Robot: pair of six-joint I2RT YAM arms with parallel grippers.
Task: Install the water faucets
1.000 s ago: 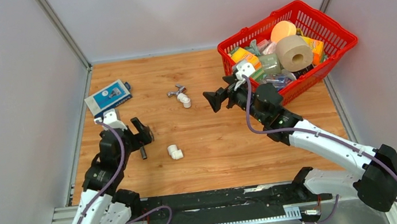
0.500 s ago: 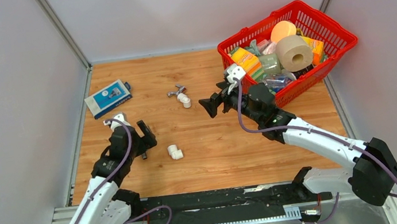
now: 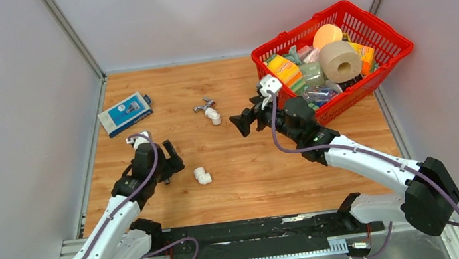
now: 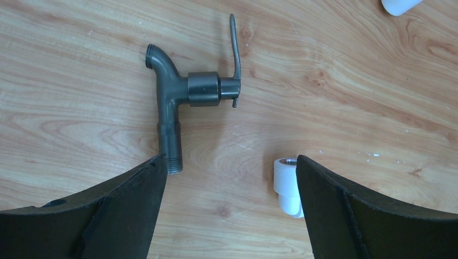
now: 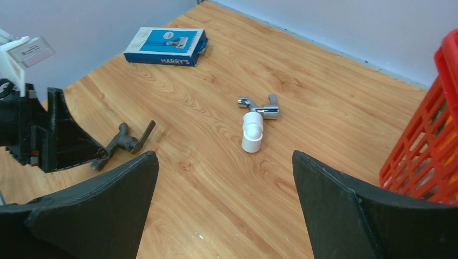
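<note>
The dark grey L-shaped faucet (image 4: 177, 97) lies flat on the wooden table, just ahead of my left gripper (image 4: 229, 167), which is open and empty above it. It also shows in the right wrist view (image 5: 123, 141). The chrome faucet (image 5: 260, 108) lies at the table's middle with a white elbow fitting (image 5: 252, 131) on its end; in the top view the chrome faucet (image 3: 204, 106) is left of my right gripper (image 3: 239, 125), which is open and empty above the table. A loose white elbow fitting (image 4: 286, 183) lies by my left gripper's right finger.
A blue box (image 3: 125, 112) lies at the far left. A red basket (image 3: 398, 57) full of household items stands at the far right, behind my right arm. The loose elbow fitting (image 3: 202, 175) lies near the table's middle front.
My left gripper has moved down over the dark grey faucet. My right gripper has moved down a little.
</note>
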